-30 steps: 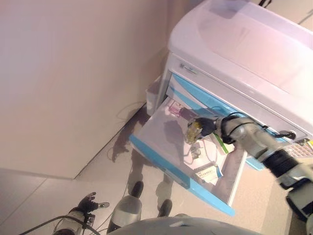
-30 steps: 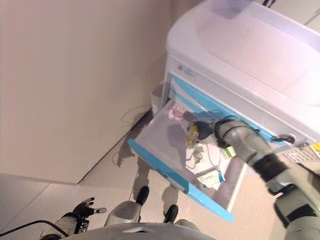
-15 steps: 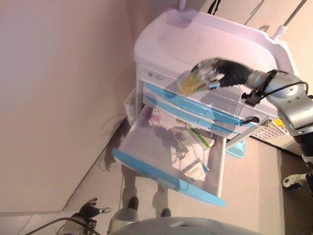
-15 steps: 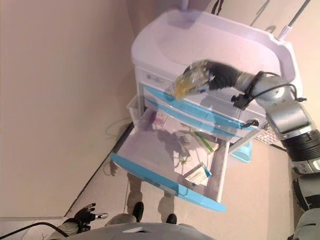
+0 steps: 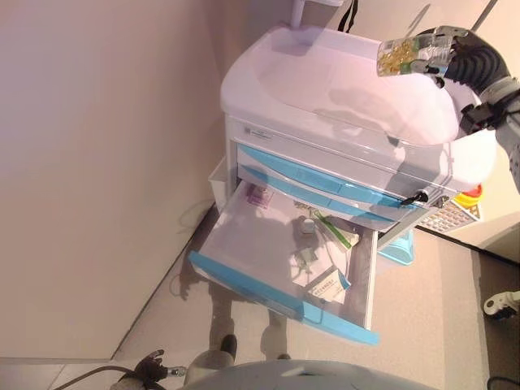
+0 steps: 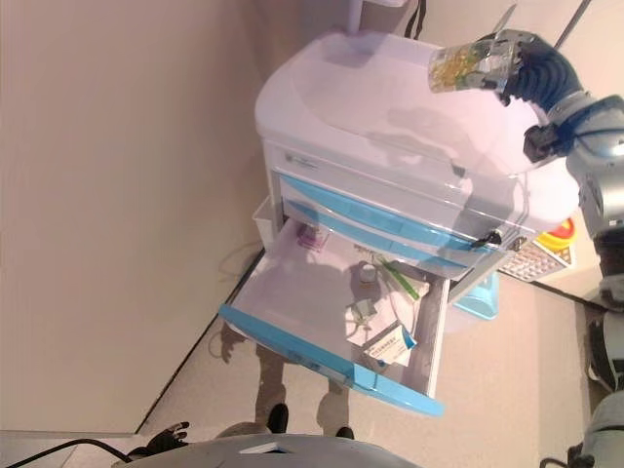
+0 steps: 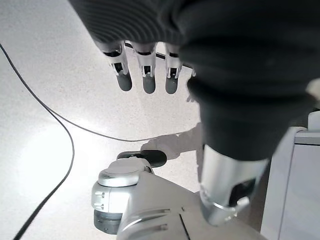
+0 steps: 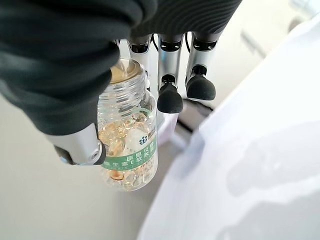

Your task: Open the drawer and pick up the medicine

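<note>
The medicine is a clear bottle (image 5: 397, 57) of yellow capsules with a green and white label. My right hand (image 5: 445, 49) is shut on it and holds it lying sideways in the air above the white cart's top (image 5: 325, 81), near the far right corner. The right wrist view shows the thumb and fingers (image 8: 170, 97) clamped round the bottle (image 8: 128, 145). The lowest blue-fronted drawer (image 5: 276, 296) stands pulled open. My left hand (image 7: 145, 80) hangs open low by the floor, far from the cart.
In the drawer lie a blue and white box (image 5: 329, 284), a green strip (image 5: 333, 231), a small pink packet (image 5: 258, 195) and a small white piece (image 5: 307, 226). Two shut blue drawers (image 5: 325, 183) sit above. A wall runs along the left. A light blue bin (image 5: 396, 248) stands right of the cart.
My right hand has lifted the bottle out of the open drawer and carried it up over the cart's top. The camera has shifted too. The left hand stays low.
</note>
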